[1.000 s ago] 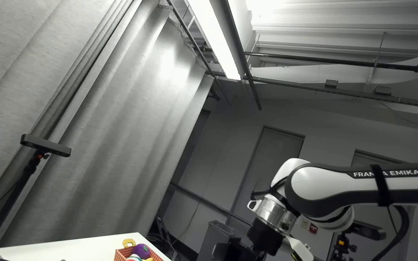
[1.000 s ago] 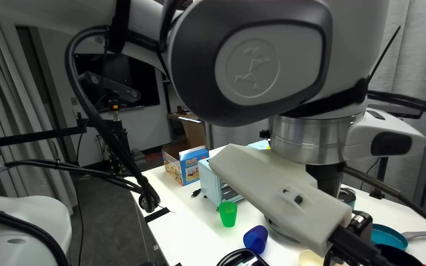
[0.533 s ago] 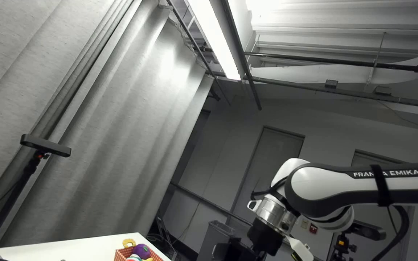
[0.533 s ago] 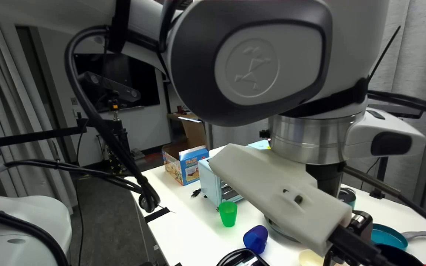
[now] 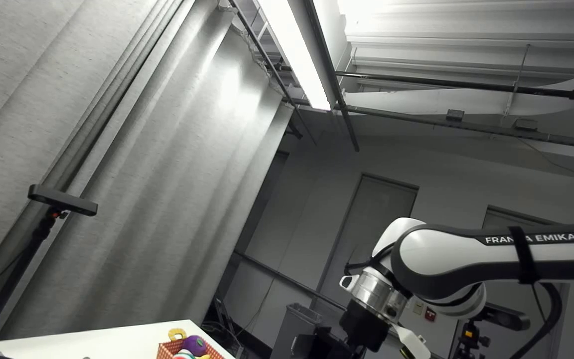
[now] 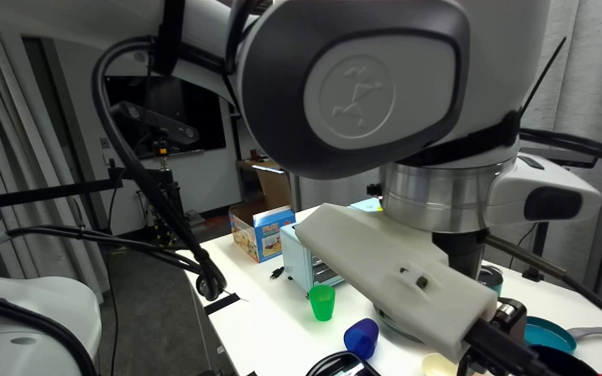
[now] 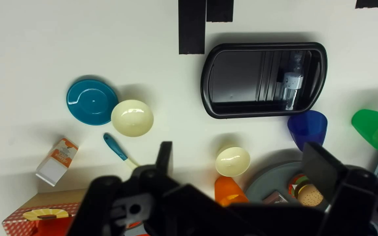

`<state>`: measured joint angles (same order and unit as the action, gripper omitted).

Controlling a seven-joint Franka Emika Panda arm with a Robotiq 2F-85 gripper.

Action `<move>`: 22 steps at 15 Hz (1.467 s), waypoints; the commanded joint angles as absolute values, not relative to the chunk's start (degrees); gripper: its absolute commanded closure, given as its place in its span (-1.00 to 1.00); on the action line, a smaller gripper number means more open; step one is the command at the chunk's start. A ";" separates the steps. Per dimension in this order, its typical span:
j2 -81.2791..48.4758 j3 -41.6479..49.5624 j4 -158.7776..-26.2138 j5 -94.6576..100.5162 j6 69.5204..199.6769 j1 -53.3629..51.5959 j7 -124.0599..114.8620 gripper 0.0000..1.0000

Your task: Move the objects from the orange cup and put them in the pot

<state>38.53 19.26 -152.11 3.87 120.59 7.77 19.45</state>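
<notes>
Wrist view: probable burger (image 7: 309, 195) behind pincer (image 7: 243, 159).

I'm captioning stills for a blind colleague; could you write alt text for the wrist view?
Open, empty black two-fingered gripper above a white tabletop, with an orange plastic cup at lower centre. Nearby: a round grey dish with a toy burger, a black rectangular pan holding a clear plastic bottle, a translucent blue cup and a translucent green cup.
</notes>
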 commanded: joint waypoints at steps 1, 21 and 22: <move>38.35 18.54 -152.01 3.29 120.49 8.55 19.92 -1.00; 3.99 18.68 -134.32 -2.41 135.30 8.55 21.70 -1.00; 2.16 18.42 -132.75 -2.94 135.51 8.92 21.52 -1.00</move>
<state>9.18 18.90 -138.83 -0.21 134.31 7.78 19.62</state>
